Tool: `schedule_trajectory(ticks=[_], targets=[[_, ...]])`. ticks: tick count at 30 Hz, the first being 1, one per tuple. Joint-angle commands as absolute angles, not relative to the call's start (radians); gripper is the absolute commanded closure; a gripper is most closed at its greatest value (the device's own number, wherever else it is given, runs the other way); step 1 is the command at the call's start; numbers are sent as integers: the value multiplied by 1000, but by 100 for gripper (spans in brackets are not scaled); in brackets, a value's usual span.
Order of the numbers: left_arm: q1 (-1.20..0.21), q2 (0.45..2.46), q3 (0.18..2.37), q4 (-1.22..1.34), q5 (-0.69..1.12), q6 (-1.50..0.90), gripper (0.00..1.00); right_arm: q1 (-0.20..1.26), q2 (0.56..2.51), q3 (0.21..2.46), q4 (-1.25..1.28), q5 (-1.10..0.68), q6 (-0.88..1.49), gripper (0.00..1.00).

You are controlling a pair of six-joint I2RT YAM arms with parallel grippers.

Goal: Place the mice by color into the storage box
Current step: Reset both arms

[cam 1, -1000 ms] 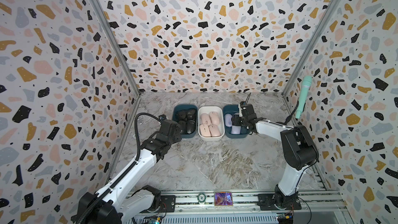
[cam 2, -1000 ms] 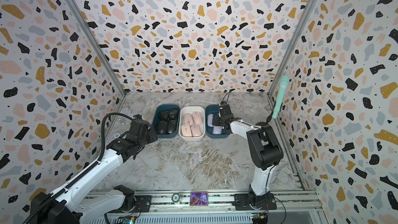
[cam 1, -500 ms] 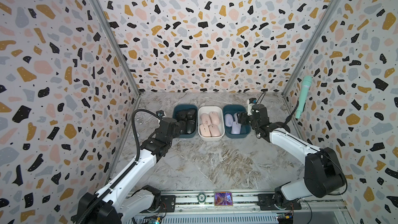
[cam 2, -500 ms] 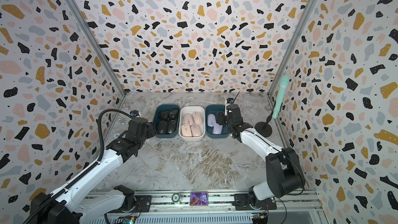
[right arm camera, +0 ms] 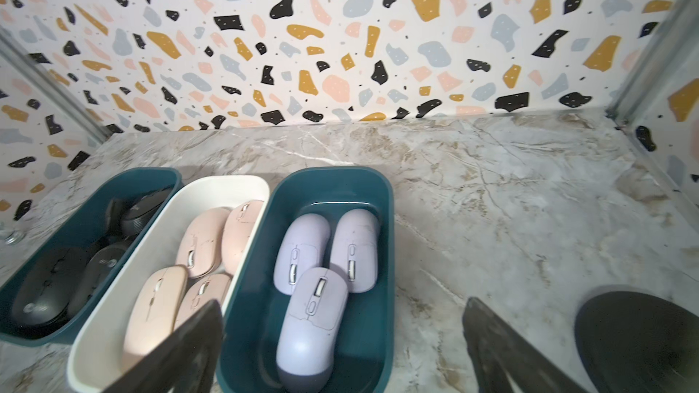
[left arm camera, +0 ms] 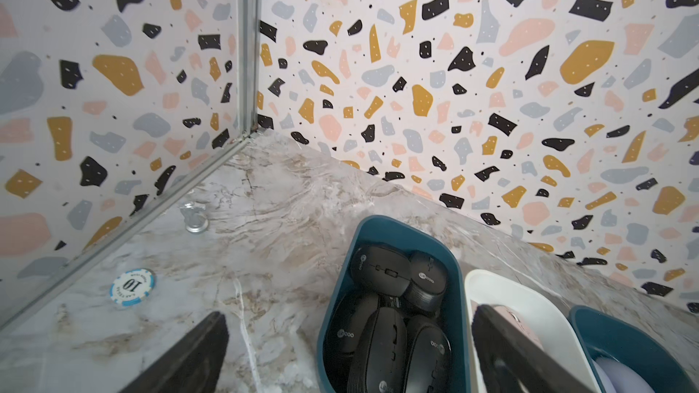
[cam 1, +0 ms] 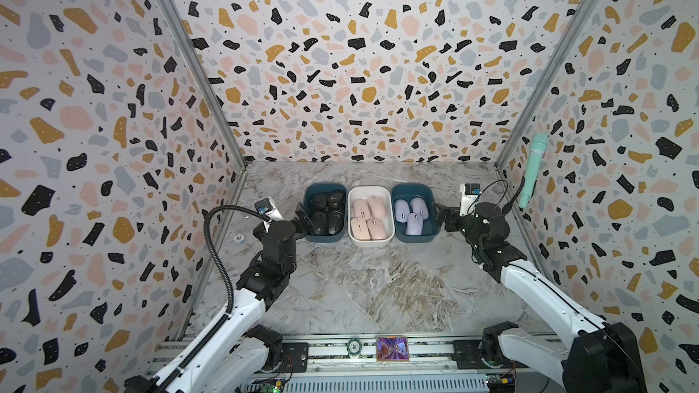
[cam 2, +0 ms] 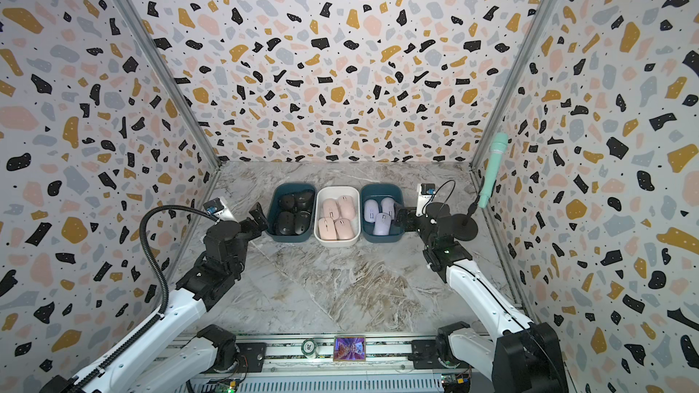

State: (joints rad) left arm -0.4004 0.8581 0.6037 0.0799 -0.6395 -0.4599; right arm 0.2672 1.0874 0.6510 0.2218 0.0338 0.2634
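- Near the counter's back edge, three storage boxes held black mice, pink mice and lavender mice, one color each.
- No loose mouse was visible; sorting judged complete.
- Left tool and right tool were spread apart, empty, flanking the boxes.

You're looking at a marble-look tabletop, and three bins sit on it in a tight row towards the back wall: a teal bin on the left arm's side, a white bin in the middle, a second teal bin on the right arm's side. Your blue-and-white poker chip lies flat near the left wall, with a small clear fitting further back along it. A black round stand base rests by the right wall.
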Motion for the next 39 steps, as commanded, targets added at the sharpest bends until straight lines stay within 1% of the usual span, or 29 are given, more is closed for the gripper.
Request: schedule_trajectory(ticks=[1,4,6,9,12,14,18,20,22,28,32,35,37,39], targets=[[-398,881,642,105,-853,-386,0,249,1088,614,250,164,278,1],[-398,913,619,134,-941,-280,0,234,1115,574,288,338,289,1],[-397,926,597,150,-981,-257,0,217,1140,555,314,392,274,1],[-395,936,506,325,-1042,-177,0,202,1173,513,394,474,229,0],[-381,955,425,474,-1050,-102,1,200,1173,422,566,513,147,1],[-368,971,387,548,-1038,-74,1,194,1172,361,681,517,102,1],[-336,1017,298,710,-995,-30,0,168,1194,276,843,496,87,1],[-317,1048,258,795,-935,-39,0,163,1221,265,887,496,77,1],[-305,1097,229,879,-889,-46,1,163,1247,262,907,500,75,1],[-287,1267,150,1162,-841,-7,1,161,1306,192,1106,463,73,1],[-272,1333,137,1224,-799,-9,0,158,1358,148,1248,419,55,1],[-258,1353,137,1244,-773,-13,0,159,1403,152,1293,375,27,1],[-243,1342,143,1212,-727,-19,1,157,1411,163,1266,324,14,1],[-218,1352,131,1235,-674,-26,1,157,1444,164,1303,277,-10,1]])
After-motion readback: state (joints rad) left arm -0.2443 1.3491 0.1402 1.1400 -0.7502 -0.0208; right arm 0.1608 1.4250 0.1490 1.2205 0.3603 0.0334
